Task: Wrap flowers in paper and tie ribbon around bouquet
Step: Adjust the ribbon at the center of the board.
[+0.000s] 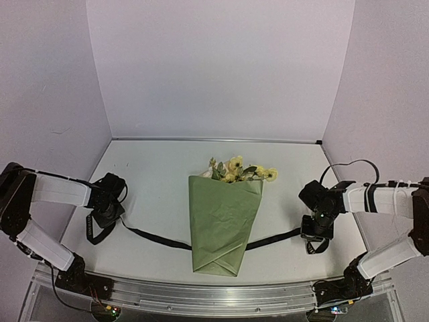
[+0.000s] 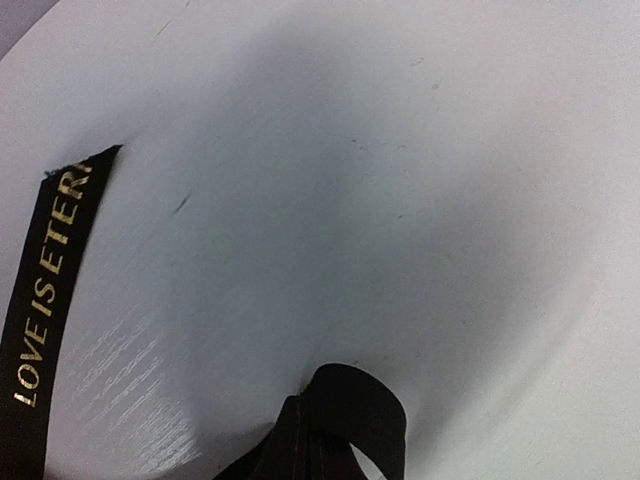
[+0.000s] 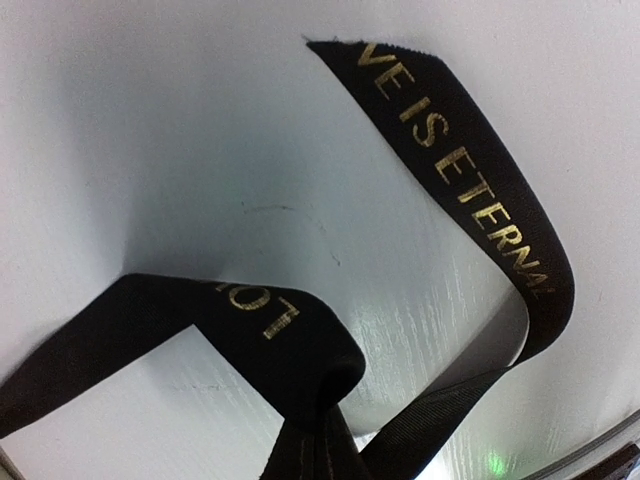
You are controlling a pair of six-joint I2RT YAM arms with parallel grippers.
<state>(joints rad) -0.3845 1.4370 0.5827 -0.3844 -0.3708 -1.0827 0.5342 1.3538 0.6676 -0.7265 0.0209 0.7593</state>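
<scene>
because the ribbon [image 1: 157, 238] is limp, light and slick, you should hold it near its ends. the left gripper [image 1: 106, 213], left of the bouquet [image 1: 224, 225], and the right gripper [image 1: 314, 235], right of it, are both clenched on it. it passes beneath the bouquet. one ribbon, one bouquet.

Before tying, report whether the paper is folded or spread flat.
Folded: the paper forms a cone around the flowers, overlapped at its narrow end, blooms poking past the wide rim.
</scene>
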